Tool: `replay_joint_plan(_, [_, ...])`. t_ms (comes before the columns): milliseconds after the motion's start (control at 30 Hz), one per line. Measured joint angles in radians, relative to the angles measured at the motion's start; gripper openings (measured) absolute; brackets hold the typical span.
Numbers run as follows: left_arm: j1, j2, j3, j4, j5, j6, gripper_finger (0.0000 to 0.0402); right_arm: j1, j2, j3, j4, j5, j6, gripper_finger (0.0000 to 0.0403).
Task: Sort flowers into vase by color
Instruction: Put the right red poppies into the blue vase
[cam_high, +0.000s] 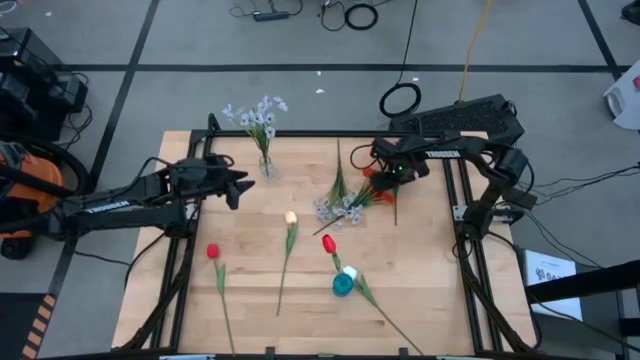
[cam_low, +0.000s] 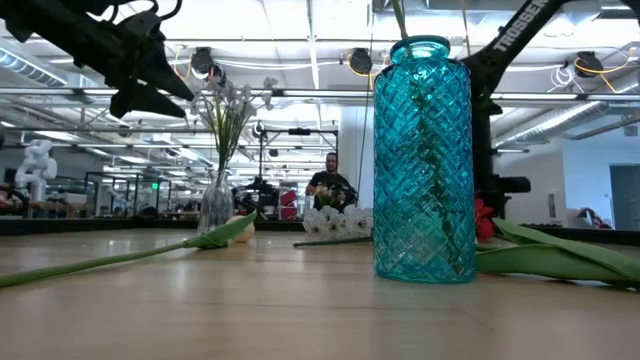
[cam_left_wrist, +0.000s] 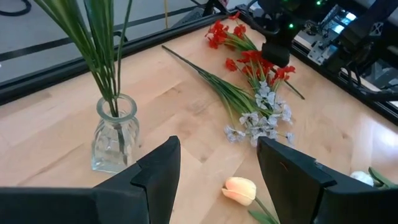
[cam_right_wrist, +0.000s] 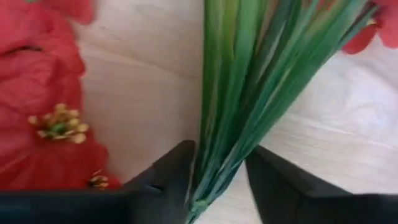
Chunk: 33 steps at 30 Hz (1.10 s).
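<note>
Wooden table (cam_high: 420, 300) bears scattered flowers (cam_high: 345, 205), workshop behind.

A clear glass vase (cam_high: 267, 167) is standing upright near the table's far edge, holding 1 pale bluish-white sprig (cam_high: 258, 115) on thin green stems. A blue textured glass vase (cam_high: 343, 284) is standing toward the near side, holding a white flower. A red tulip (cam_high: 213, 252) is lying flat at the left, stem pointing toward the near edge. A cream tulip (cam_high: 291, 218) is lying at the middle — its stem slanting nearward. Another red tulip (cam_high: 328, 243) is lying just beside the blue vase. A red cluster (cam_high: 378, 190) and a pale sprig (cam_high: 338, 209) are lying tangled together — a second red cluster's green stems sitting between the right gripper's (cam_right_wrist: 217, 180) fingers.
</note>
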<state>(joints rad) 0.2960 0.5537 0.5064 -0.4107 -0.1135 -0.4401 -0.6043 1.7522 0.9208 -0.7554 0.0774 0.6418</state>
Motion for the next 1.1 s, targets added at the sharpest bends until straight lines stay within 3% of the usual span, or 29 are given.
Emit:
replay_joint_plan(100, [-0.011, 0.003, 0.000, 0.000, 0.001, 0.000, 0.0217, 0.017, -0.052, -0.051, 0.029, 0.045, 0.026, 0.0040])
replay_joint_plan(167, [-0.017, 0.008, 0.000, -0.003, 0.001, 0.001, 0.0217, 0.035, -0.117, -0.092, 0.030, 0.095, 0.059, 0.0016])
replay_joint_plan(367, [-0.018, 0.026, -0.001, -0.003, 0.000, 0.168, 0.0217, 0.125, -0.445, -0.197, 0.022, 0.140, 0.170, 0.0012])
replay_joint_plan(500, [-0.017, 0.030, -0.001, -0.003, -0.062, 0.184, 0.0217, 0.246, -0.695, -0.243, 0.038, 0.149, 0.234, 0.0005])
replay_joint_plan(700, [-0.017, 0.030, -0.001, 0.013, -0.078, 0.185, 0.0217, 0.430, -0.992, -0.254, 0.089, 0.291, 0.053, 0.0005])
replay_joint_plan(800, [-0.018, 0.030, -0.001, 0.014, -0.076, 0.185, 0.0217, 0.459, -1.071, -0.253, 0.090, 0.235, -0.021, 0.0006])
replay_joint_plan(900, [-0.026, 0.031, -0.001, 0.050, -0.058, 0.185, 0.0217, 0.475, -1.092, -0.253, 0.135, 0.213, 0.107, 0.0007])
replay_joint_plan(967, [-0.054, 0.030, -0.001, 0.117, -0.034, 0.190, 0.0217, 0.504, -1.089, -0.254, 0.244, 0.209, 0.073, 0.0006])
replay_joint_plan(1100, [-0.154, 0.031, -0.001, 0.248, -0.045, 0.191, 0.0217, 0.619, -1.066, -0.252, 0.590, 0.217, -0.142, 0.0003])
